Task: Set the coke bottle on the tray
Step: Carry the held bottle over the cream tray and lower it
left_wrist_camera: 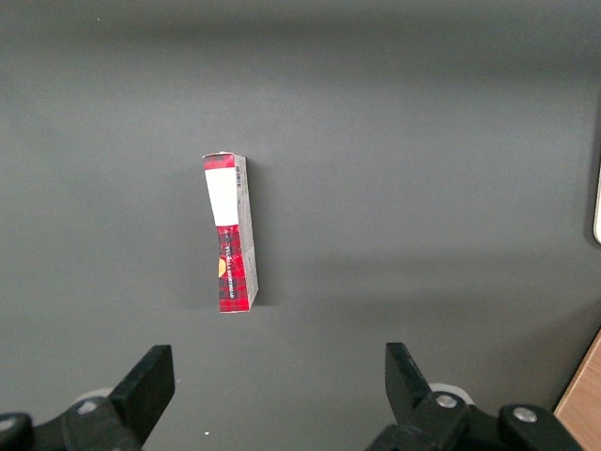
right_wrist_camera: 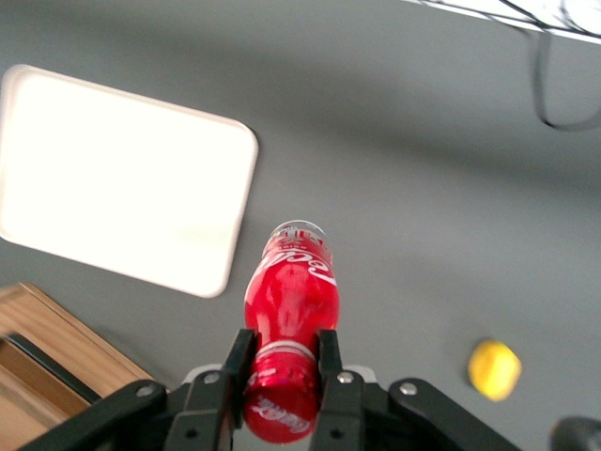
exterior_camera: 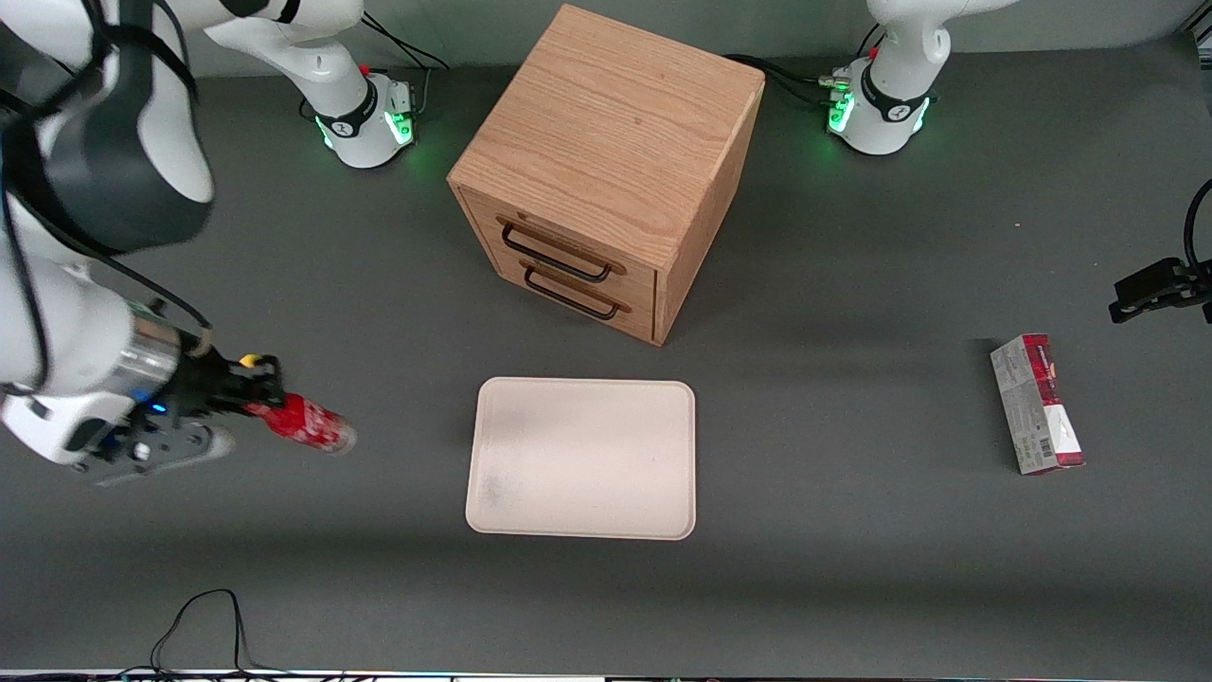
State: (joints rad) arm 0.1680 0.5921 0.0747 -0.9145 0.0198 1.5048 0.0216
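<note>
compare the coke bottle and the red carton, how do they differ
The coke bottle is round and contoured, and the end effector holds it off the table near its cap end. The red carton is a flat-sided box that lies on the table toward the parked arm's end, untouched. Both are partly red, and neither is on the tray.

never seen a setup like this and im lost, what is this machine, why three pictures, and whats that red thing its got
It is a pair of robot arms on a table, filmed by three cameras at once. One camera faces the table from the front; the other two sit on the arms' wrists and look down past their pincers.

On the dark table lie a pale tray, a wooden drawer cabinet, a red-and-grey carton toward the parked arm's end, and a small yellow object.

The working arm's pincer, at its own end of the table, is shut on a red coke bottle, gripped near the cap. The bottle is not over the tray yet.
</note>
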